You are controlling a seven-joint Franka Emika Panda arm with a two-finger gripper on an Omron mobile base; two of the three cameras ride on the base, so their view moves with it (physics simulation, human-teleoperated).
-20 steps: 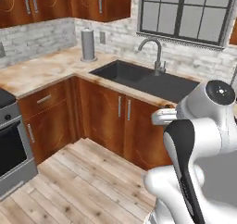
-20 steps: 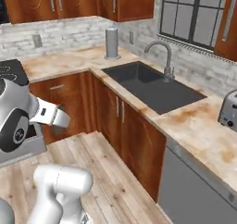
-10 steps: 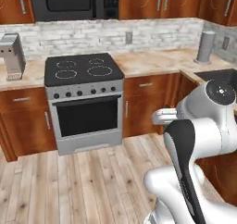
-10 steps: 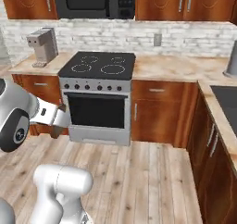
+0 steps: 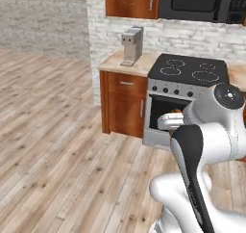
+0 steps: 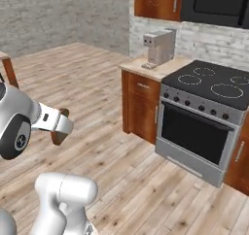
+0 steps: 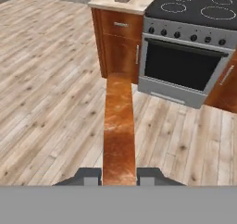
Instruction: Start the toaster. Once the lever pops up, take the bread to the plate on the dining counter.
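The bread (image 7: 119, 126) is a brown-crusted slice seen edge-on, running up the middle of the hand view from between my fingertips (image 7: 88, 176). My gripper (image 7: 119, 176) is shut on the bread. From the right base view the gripper (image 6: 61, 127) hangs over the wooden floor with the slice (image 6: 59, 137) poking out below it. In the left base view the gripper (image 5: 169, 122) sits in front of the oven door. A beige top on a reddish-brown leg, probably the dining counter (image 6: 8, 70), shows at the far left edge. The toaster and the plate are out of view.
A steel stove (image 5: 187, 83) with a black cooktop stands ahead to the right, with a wooden cabinet (image 5: 122, 104) at its left. A grey coffee machine (image 6: 159, 47) stands on that cabinet. Open wooden floor (image 5: 53, 131) stretches to the left.
The whole picture has swung from the sink corner past the stove to the open floor, so the camera has moved. The gripper stays shut on the bread.
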